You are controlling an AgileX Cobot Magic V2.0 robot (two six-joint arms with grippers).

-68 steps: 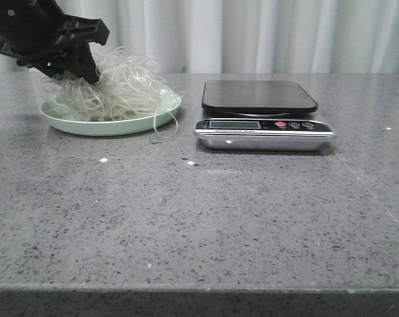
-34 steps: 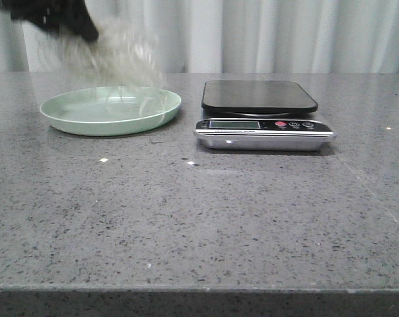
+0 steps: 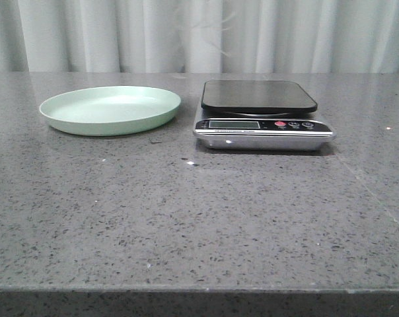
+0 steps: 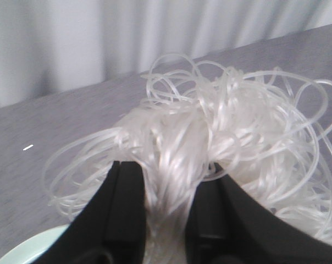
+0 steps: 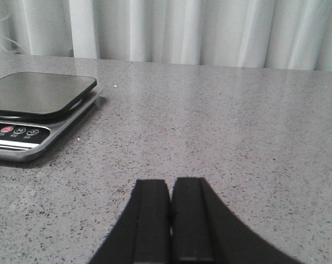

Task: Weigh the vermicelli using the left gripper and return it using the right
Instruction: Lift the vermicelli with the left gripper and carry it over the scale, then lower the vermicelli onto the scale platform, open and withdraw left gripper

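In the left wrist view my left gripper (image 4: 169,170) is shut on the vermicelli (image 4: 210,137), a fluffy whitish tangle that hangs above the table. A sliver of the pale green plate (image 4: 23,250) shows below it. In the front view the plate (image 3: 110,109) lies bare at the left and only a few loose noodle strands show at the top, not the left gripper. The kitchen scale (image 3: 262,113) stands right of the plate, its black platform bare; it also shows in the right wrist view (image 5: 37,110). My right gripper (image 5: 170,187) is shut and empty, low over the table right of the scale.
The grey speckled table (image 3: 199,218) stretches toward the front edge. A white curtain (image 3: 252,33) hangs behind the table.
My left gripper has lifted the vermicelli off the plate and risen out of the top of the front view. The plate is left bare.
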